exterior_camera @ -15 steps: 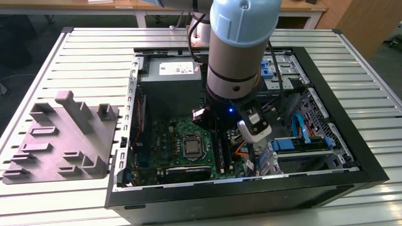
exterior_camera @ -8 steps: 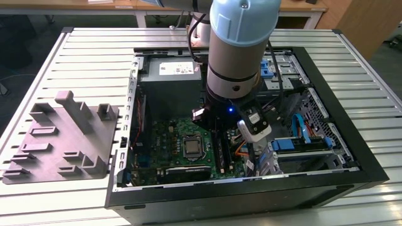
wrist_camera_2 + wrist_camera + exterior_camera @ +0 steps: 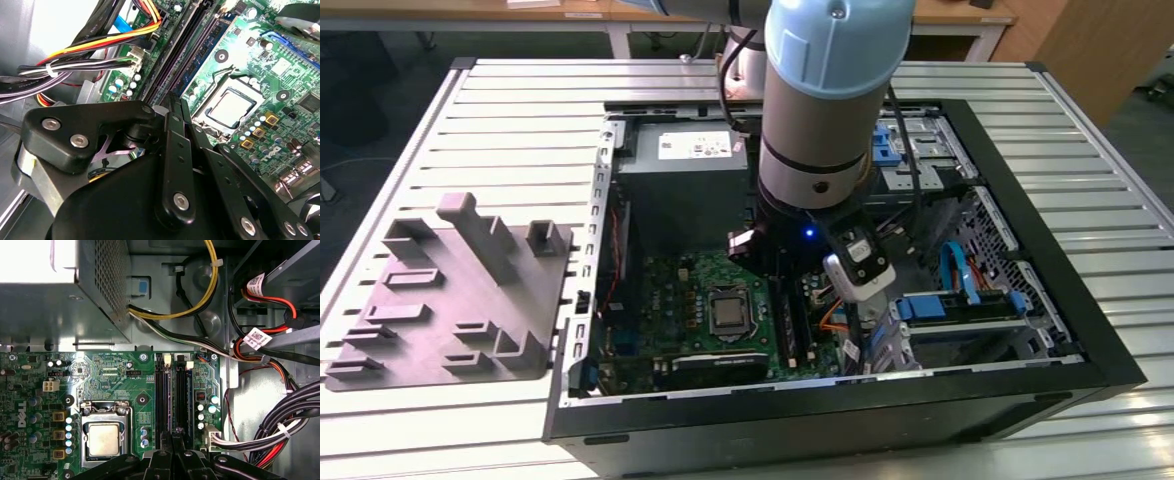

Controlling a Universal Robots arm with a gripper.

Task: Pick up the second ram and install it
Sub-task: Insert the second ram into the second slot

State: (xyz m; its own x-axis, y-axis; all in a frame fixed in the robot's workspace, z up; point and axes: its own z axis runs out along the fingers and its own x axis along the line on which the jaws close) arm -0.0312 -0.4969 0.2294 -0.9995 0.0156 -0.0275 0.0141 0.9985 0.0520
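Gripper [image 3: 172,437] lowered over the black memory slots [image 3: 172,400], just beside the processor socket [image 3: 103,436] on the motherboard [image 3: 115,375], fingers drawn together, any held ram not discernible

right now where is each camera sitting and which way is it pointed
Exterior view: off the arm, above the open computer case, looking down; the arm and gripper show.
First wrist view: on the wrist, looking straight down on the motherboard and memory slots; the gripper shows.
Second wrist view: on the wrist, slanting across the gripper.
Both wrist views share the processor socket.
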